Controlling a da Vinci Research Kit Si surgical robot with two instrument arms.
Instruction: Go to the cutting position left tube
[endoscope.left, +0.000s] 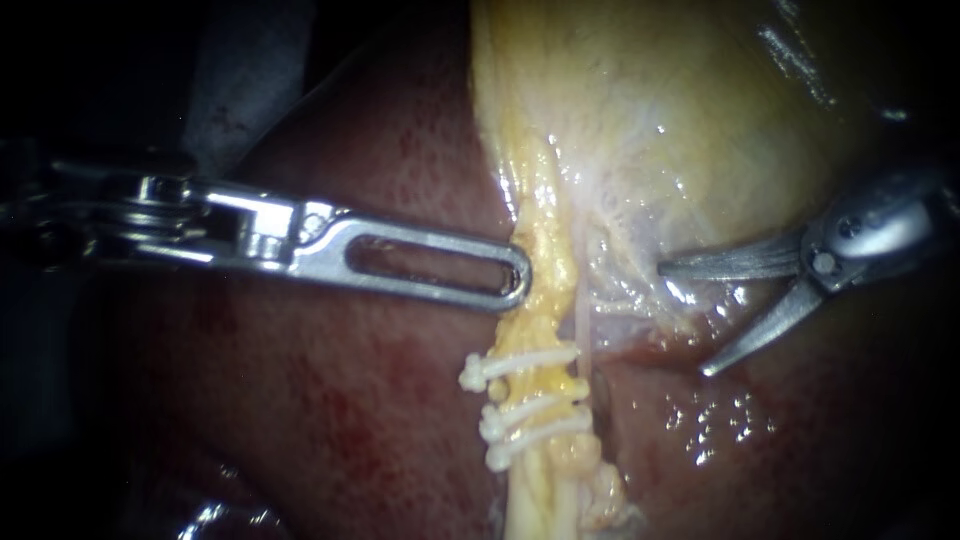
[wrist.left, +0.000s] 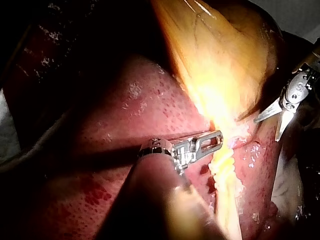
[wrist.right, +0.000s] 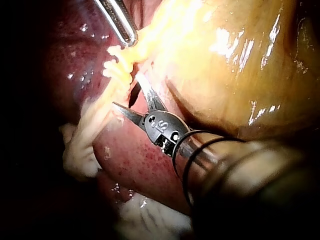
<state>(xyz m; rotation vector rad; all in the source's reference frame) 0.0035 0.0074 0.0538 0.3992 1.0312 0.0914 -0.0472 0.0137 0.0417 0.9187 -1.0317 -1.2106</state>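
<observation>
A yellow fatty strand (endoscope.left: 545, 250) runs down from the gallbladder (endoscope.left: 680, 120) over the liver (endoscope.left: 380, 430). Three white clips (endoscope.left: 520, 365) cross it lower down, with a short bare stretch above the top one. A thin pale tube (endoscope.left: 582, 325) lies just right of the strand. My left instrument (endoscope.left: 515, 275), with a slotted jaw, has its jaws shut on the strand's left edge above the clips. My right instrument (endoscope.left: 685, 320) has two blades standing open, right of the strand and apart from it. The right wrist view shows these blades (wrist.right: 125, 90) spread just short of the clips (wrist.right: 117, 65).
Wet glistening liver (endoscope.left: 720, 430) lies below the right blades. The gallbladder wall (wrist.right: 240, 60) bulges close beside the right instrument's shaft. In the left wrist view the left instrument (wrist.left: 215, 140) lies over the liver (wrist.left: 125, 125), with the right blades (wrist.left: 266, 130) beyond the strand.
</observation>
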